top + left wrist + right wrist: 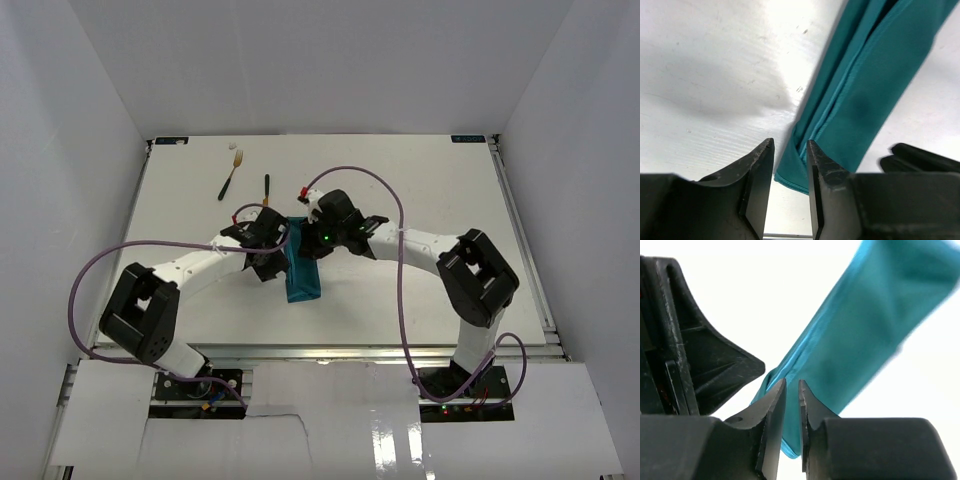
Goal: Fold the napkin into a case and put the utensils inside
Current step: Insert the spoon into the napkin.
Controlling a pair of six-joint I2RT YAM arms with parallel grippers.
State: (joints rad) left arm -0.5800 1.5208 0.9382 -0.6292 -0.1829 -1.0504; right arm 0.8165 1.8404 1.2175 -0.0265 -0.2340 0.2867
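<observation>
The napkin [302, 275] lies folded into a narrow strip on the table [430, 290]. At its near end the left gripper [790, 145] has its fingers apart over a corner, gripping nothing, while the right gripper [791, 384] is nearly closed at the cloth's edge; whether it pinches is unclear. Beyond, outside the napkin, lie the knife [266, 190] and fork [231, 175].

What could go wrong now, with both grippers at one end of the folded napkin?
1. The left gripper stands open at the corner of the napkin, so the layers may unfold.
2. The right gripper has its fingers almost together at the cloth edge; pulling away might drag the fold.
3. The knife and fork lie beyond the narrow fold; sliding them in may be hard.
</observation>
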